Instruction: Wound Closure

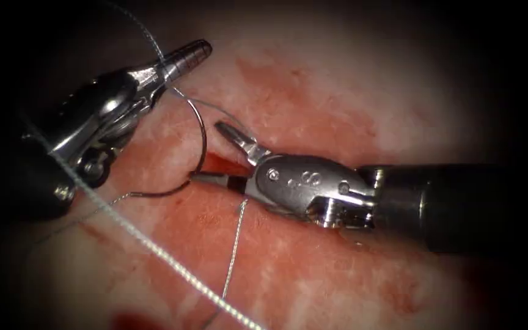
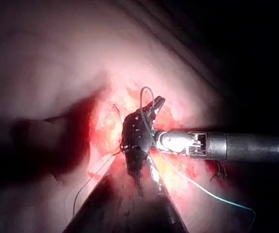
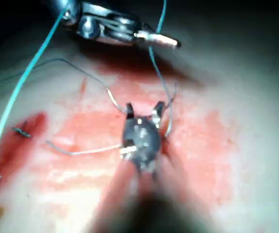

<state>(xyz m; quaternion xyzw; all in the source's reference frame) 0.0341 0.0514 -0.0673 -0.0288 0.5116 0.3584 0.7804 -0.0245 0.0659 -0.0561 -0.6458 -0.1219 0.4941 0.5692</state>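
— Pink tissue (image 1: 313, 79) everywhere, red fluid (image 1: 132, 321) smeared across it. Where's the needle?

— My needle (image 1: 201, 131) arcs over the cut (image 1: 224, 166), one end at my left tool (image 1: 181, 61), whose jaws are pressed together; whether they pinch needle or thread I cannot tell. The other end lies left of the cut.

— Your right tool?

— My right tool (image 1: 218, 153) stands spread at the cut, holding nothing. Thread (image 1: 232, 256) trails toward the camera.
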